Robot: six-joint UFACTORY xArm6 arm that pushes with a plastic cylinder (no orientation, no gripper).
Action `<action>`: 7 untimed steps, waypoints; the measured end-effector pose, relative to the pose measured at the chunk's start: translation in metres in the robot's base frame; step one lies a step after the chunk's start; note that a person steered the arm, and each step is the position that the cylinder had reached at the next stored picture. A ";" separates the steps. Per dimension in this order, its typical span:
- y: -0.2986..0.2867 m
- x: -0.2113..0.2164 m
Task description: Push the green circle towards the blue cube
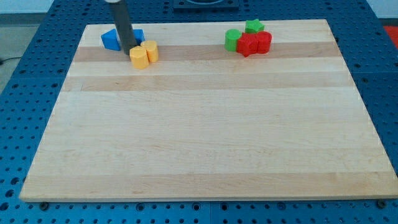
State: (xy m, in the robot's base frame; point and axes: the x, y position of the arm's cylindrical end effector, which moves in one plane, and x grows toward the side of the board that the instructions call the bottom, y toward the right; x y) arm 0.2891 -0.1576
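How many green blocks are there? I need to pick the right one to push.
2, both near the view's top, right of centre: the green circle touching the red blocks' left side, and the green star just behind them. None seem hidden.

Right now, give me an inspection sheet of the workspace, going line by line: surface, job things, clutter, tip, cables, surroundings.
Surface: wooden board, pale planks, lying flat.
Job's things: green circle near the view's top right of centre, touching the red blocks; blue cube at the view's top left, partly hidden behind the rod.
Clutter: green star just above the red blocks; yellow blocks side by side, in front of the blue cube.
Grippers: none; my tip sits between the blue cube and the yellow blocks, far to the left of the green circle.
Cables: a dark one at the left edge, off the board.
Surroundings: blue perforated table around the board.
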 end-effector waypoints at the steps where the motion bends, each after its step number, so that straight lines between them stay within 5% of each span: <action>1: 0.044 0.000; 5: 0.237 0.001; 7: 0.256 0.001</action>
State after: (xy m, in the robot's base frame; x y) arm 0.2904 0.0981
